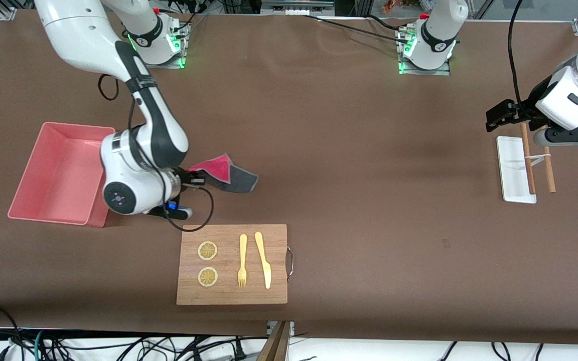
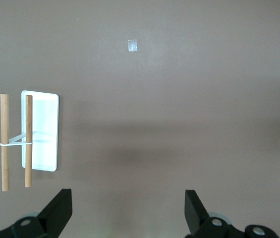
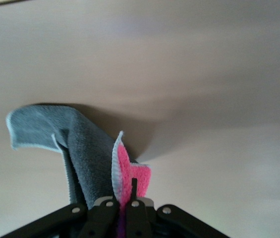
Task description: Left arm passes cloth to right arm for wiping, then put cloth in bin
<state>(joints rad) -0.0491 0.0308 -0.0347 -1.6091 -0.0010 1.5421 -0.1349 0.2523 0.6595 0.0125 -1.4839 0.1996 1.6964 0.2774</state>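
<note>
the right arm's hand (image 1: 199, 178) is pressed together on the cloth (image 1: 225, 173), pinching a bunched fold of it low over the brown tabletop (image 1: 349, 150). in the right wrist view the hand (image 3: 125, 203) grips the cloth (image 3: 87, 153) at its gathered edge, with the grey face spreading away onto the tabletop and a strip of bright pink showing just beside the fingers (image 3: 105, 210). from the front, the free part of the cloth trails toward the left arm's end of the tabletop, pink face up close to the hand and grey at the loose tip.

the bin (image 1: 38, 200) stands at the right arm's end of the tabletop, just beside the right arm's wrist, open side up.

a wooden board (image 1: 274, 291) lies nearer the front camera than the cloth, carrying two lemon slices (image 1: 207, 250), a yellow fork (image 1: 242, 260) and a yellow knife (image 1: 263, 258).

the left arm waits at its own end of the tabletop, its hand (image 1: 507, 115) spread wide and holding nothing, off to one side of the white tray (image 1: 512, 170). two wooden sticks (image 1: 549, 175) tied with a band lie across and beside that tray. in the left wrist view the spread hand (image 2: 129, 213) hangs above bare tabletop, with the tray (image 2: 43, 129) and sticks (image 2: 4, 144) well apart from it.
</note>
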